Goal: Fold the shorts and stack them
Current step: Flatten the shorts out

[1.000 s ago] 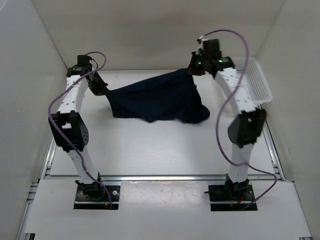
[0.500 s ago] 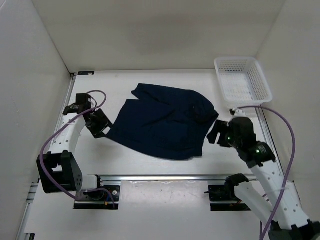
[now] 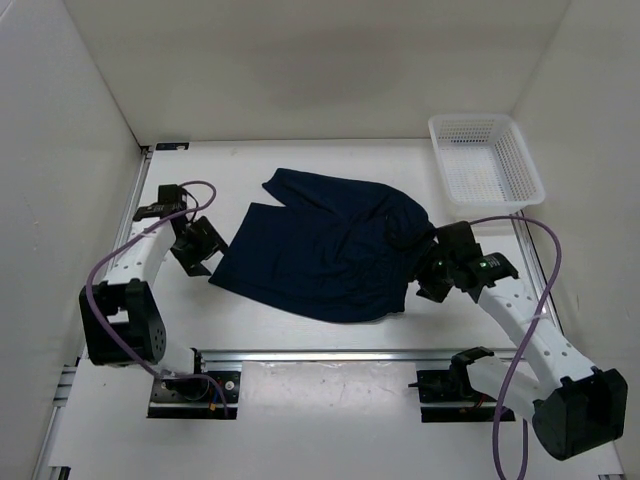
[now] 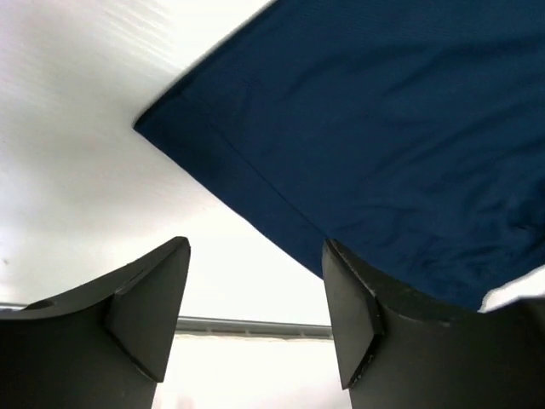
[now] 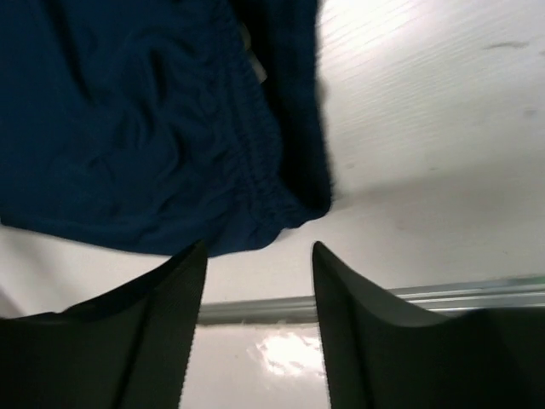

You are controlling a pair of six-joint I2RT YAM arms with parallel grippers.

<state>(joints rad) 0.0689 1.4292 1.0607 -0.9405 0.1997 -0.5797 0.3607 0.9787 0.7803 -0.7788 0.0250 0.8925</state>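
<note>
Navy shorts (image 3: 325, 250) lie spread on the white table (image 3: 270, 325), with the waistband toward the right arm and one leg hem toward the left. Left gripper (image 4: 255, 251) hangs just beside a hem corner, jaws wide with nothing between them. Right gripper (image 5: 258, 251) sits just beside the gathered waistband, jaws wide and empty; its tips seem clear of the cloth, though the angle is poor. A white basket (image 3: 487, 170) stands at the far right corner, well apart.
</note>
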